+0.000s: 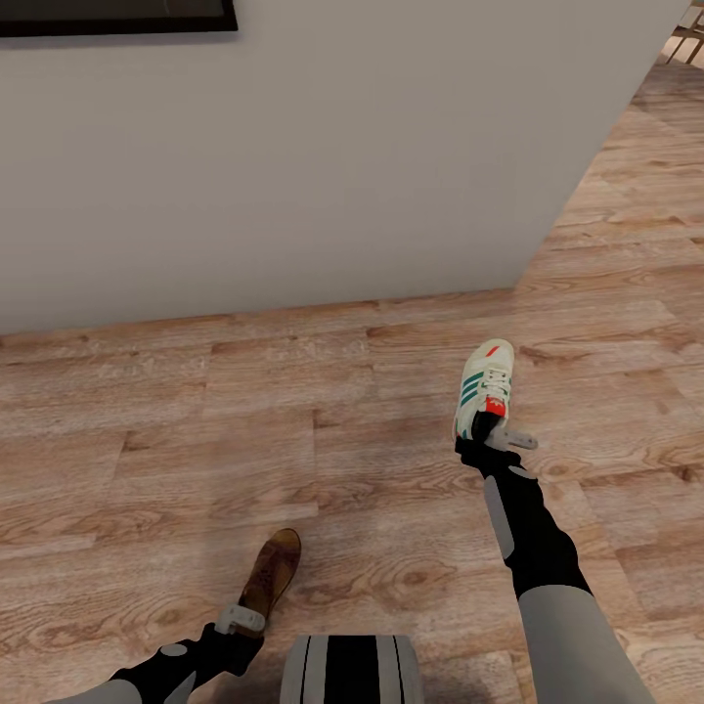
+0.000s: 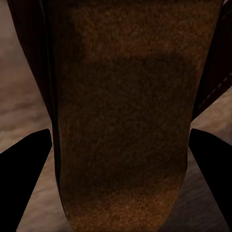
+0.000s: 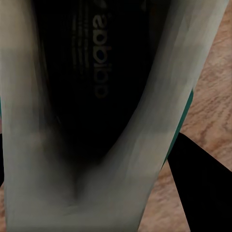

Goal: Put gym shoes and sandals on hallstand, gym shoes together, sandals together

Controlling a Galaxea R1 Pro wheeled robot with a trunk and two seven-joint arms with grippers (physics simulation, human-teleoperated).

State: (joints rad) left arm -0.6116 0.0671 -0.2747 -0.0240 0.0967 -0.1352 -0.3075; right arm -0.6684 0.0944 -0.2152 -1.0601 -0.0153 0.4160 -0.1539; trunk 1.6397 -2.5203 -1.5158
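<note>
- The right gripper holds one gym shoe by its heel, toe pointing away, above the corridor floor.
- The left gripper holds one brown leather shoe, jaws closed around it.
- Both arms reach forward and low.
- No shoe looks put away yet, so most of the job is left.

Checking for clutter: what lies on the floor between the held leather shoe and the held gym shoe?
Only bare wood floor, seen in the head view.
</note>
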